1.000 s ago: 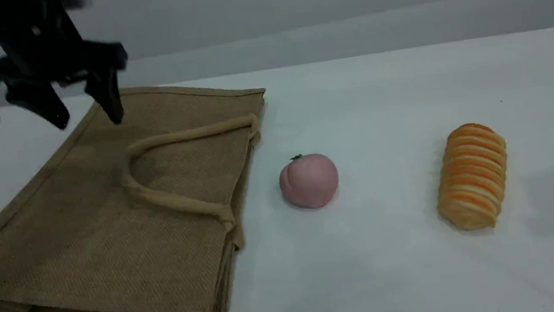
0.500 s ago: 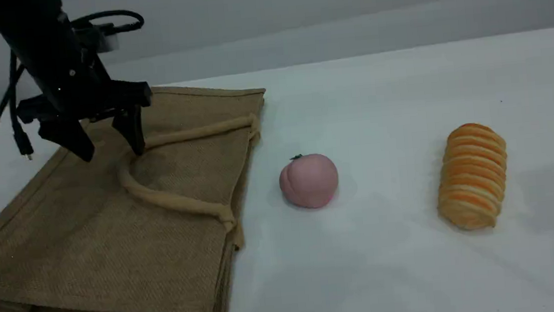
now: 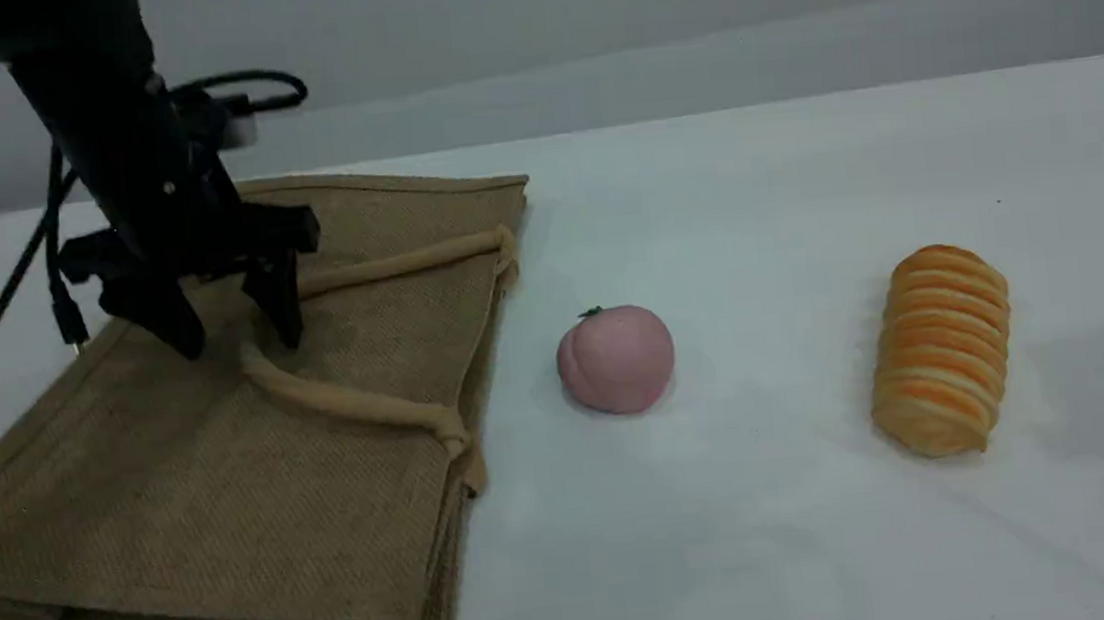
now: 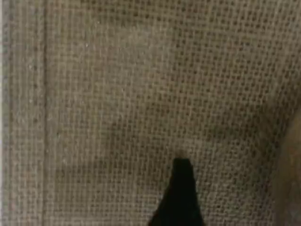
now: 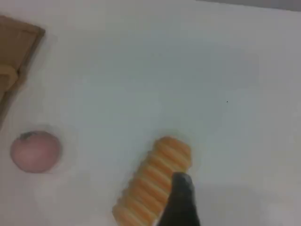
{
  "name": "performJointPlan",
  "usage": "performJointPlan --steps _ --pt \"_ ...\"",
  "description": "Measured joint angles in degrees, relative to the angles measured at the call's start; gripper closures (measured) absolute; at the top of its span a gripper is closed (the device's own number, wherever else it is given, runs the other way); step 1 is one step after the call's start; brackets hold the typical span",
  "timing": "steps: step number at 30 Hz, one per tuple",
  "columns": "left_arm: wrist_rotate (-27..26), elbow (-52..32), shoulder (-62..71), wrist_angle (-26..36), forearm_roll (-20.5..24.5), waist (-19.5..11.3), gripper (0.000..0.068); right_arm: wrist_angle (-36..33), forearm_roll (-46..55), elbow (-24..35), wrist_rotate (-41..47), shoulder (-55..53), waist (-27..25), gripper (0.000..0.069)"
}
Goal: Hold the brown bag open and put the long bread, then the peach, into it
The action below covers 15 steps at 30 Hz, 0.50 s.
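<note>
Your left gripper [image 3: 238, 342] sits low over the flat bag [image 3: 177, 483], jaws spread wide either side of the bend in the top handle [image 3: 340, 400], not pinching anything yet. That padded loop looks soft and floppy, so I'd grab it right at the bend. The woven cloth looks stiffish and should lift as a sheet. The right gripper [image 5: 181, 190] hangs spread above the bread [image 3: 940, 351], which lies on the table [image 3: 751, 183] well right of the peach [image 3: 615, 359]. The bread looks light and squishy, so take it gently across the middle.
</note>
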<state>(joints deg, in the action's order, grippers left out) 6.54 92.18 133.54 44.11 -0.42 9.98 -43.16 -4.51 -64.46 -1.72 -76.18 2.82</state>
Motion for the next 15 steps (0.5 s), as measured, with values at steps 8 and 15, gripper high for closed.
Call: performJointPlan --steps 8,15 --pt "0.0 0.0 0.43 -0.63 -1.38 0.0 0.0188 0.0 0.0 0.0 0.0 0.0 0.0 0.017" --pt "0.0 0.0 0.48 -1.36 -3.37 0.0 0.0431 0.0 0.0 0.0 0.0 0.0 0.0 0.017"
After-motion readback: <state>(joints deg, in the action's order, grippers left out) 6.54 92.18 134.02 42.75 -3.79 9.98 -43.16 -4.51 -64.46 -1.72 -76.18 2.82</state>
